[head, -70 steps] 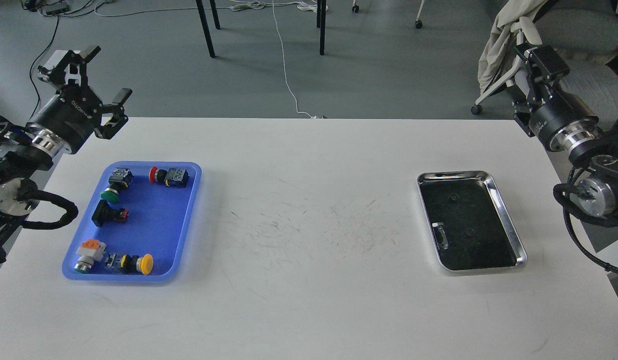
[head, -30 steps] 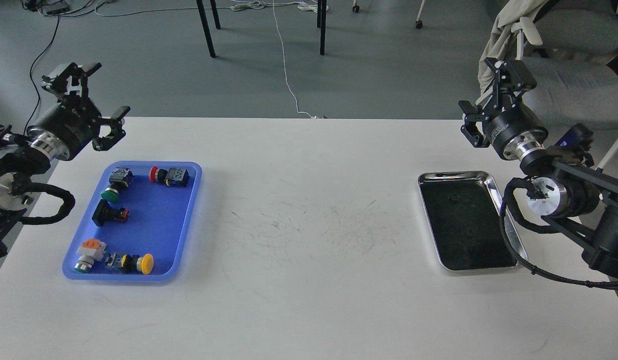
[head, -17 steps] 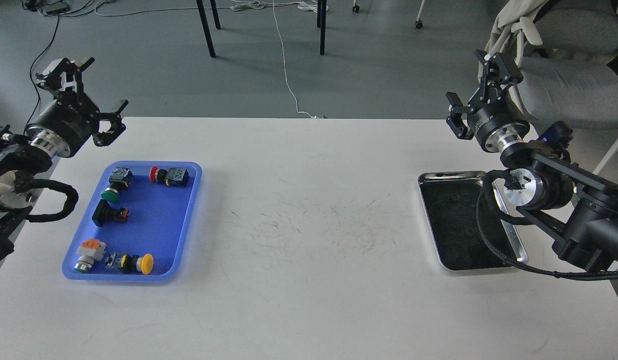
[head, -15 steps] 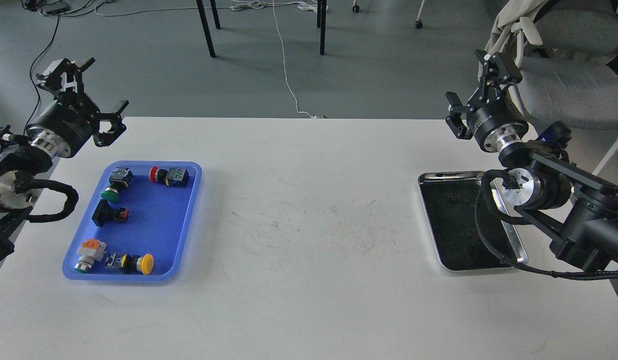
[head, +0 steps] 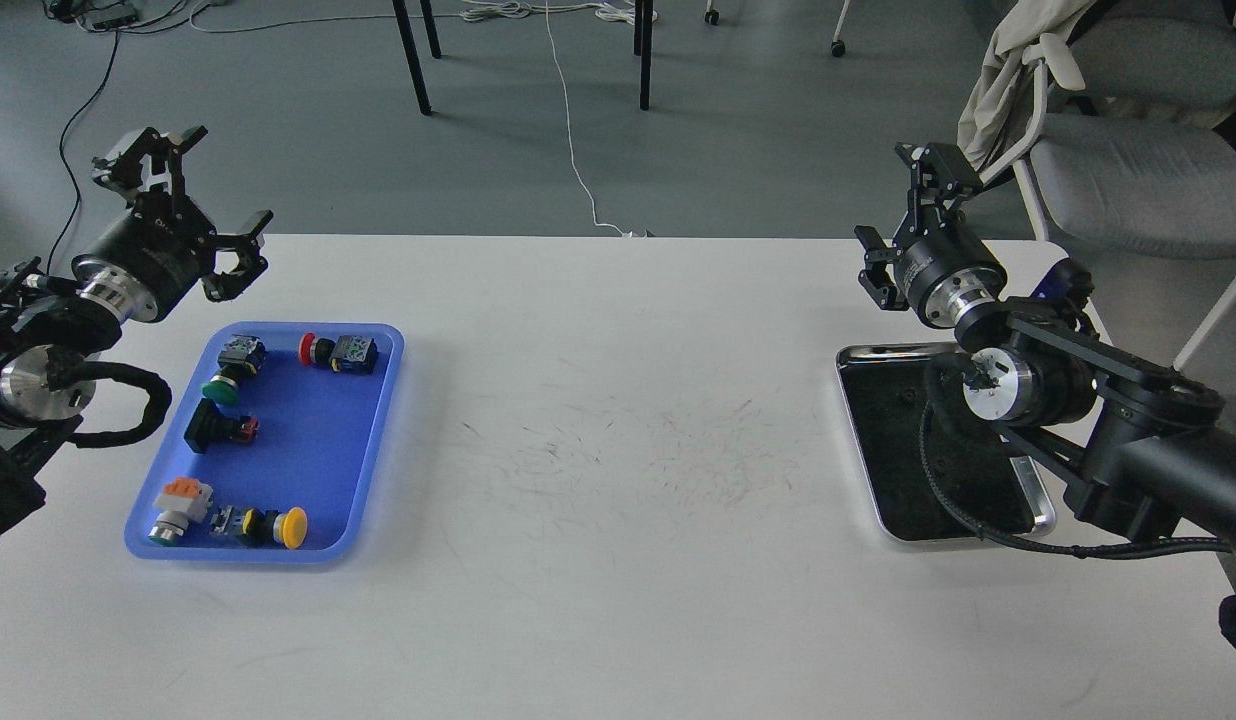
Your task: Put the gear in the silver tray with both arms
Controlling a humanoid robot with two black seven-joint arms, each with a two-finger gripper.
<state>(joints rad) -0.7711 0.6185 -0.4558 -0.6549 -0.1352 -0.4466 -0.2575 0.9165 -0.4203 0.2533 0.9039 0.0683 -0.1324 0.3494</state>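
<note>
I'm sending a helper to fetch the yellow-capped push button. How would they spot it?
Start at the blue tray on the white table's left side, below the left gripper. In its near end, beside a grey and orange switch, lies the yellow-capped push button. It alone has a yellow mushroom cap; the others are red, green or black.
</note>
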